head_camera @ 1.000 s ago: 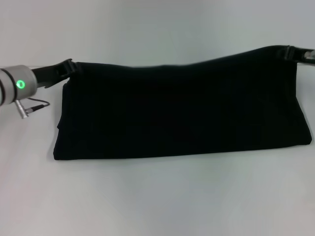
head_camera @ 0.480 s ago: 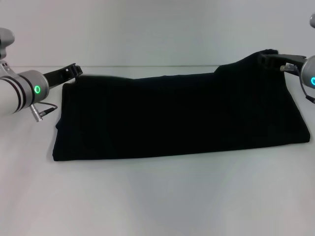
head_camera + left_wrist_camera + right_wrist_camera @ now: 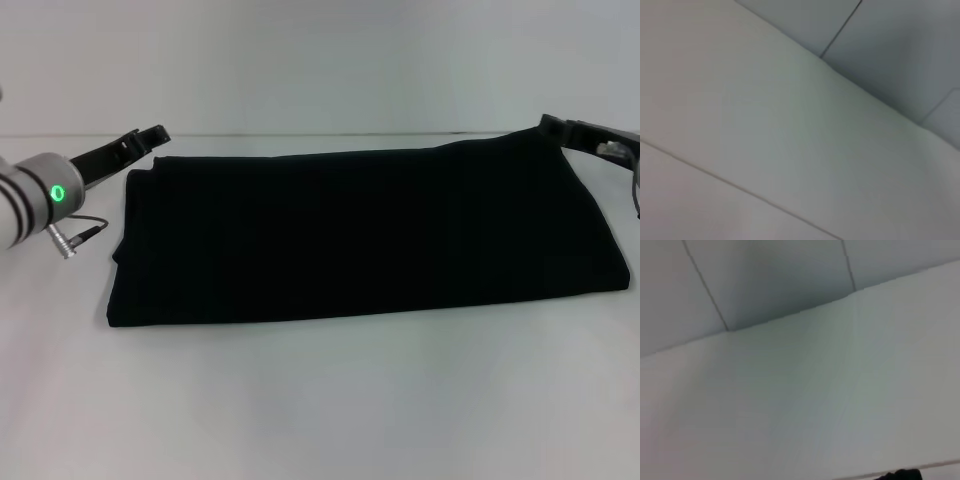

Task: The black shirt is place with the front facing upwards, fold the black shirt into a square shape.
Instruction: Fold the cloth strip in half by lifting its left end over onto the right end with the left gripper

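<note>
Black shirt (image 3: pixel 360 235), folded band, runs left-right; I see left gripper (image 3: pixel 140 140) and right gripper (image 3: pixel 565 127) at far corners; left isn't holding it, right's grip state unclear.

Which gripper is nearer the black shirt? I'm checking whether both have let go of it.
Neither clearly. The left gripper sits just off the black shirt at its far left corner; the right gripper sits at its far right corner, possibly touching.

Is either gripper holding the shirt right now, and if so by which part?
Not the left; for the right it cannot be told. The left gripper and right gripper sit at the black shirt's far corners.
</note>
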{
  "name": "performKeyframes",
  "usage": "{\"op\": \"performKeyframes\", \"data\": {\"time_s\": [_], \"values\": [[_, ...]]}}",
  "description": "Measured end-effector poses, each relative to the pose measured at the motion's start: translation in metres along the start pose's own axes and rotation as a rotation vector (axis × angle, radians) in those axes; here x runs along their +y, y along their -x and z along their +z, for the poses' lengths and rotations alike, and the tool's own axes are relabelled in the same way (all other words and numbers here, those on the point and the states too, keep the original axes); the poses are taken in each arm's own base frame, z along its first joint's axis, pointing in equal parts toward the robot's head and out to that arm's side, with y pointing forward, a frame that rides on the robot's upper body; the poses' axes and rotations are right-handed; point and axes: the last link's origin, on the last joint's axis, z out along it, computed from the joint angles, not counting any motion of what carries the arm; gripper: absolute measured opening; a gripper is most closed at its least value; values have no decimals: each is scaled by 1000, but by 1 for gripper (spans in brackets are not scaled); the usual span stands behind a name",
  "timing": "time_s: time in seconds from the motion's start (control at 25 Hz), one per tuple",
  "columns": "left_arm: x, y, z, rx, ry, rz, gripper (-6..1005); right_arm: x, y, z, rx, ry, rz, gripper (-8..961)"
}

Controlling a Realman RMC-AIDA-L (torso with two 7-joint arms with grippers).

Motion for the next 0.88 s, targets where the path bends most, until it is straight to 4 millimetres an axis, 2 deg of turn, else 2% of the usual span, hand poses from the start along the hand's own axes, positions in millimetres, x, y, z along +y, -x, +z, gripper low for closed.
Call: {"op": "performKeyframes", "data": {"time_s": [0.16,0.24,0.28,0.32,0.44,0.48,0.6,0.64,0.8,0.88], "values": [[-4,2,-23,-77,214,-86,609,-1,-2,-14,18,151,-8,564],[-6,5,-37,-123,303,-131,621,3,-5,-25,26,263,-57,571],[-8,7,-46,-148,346,-155,627,7,-11,-37,21,358,-114,576],[-10,10,-53,-166,376,-172,633,7,-11,-37,21,358,-114,580],[-18,19,-74,-207,446,-214,650,17,-24,-56,7,505,-241,595],[-24,26,-87,-235,468,-261,656,24,-36,-66,-7,587,-335,638],[-34,32,-98,-277,455,-326,674,30,-48,-75,-28,648,-414,769],[-41,36,-105,-314,434,-367,721,33,-54,-78,-40,672,-449,812],[-61,49,-122,-383,369,-450,908,41,-77,-86,-57,733,-563,907],[-73,58,-132,-391,333,-506,912,44,-88,-87,-53,742,-602,930]]}}
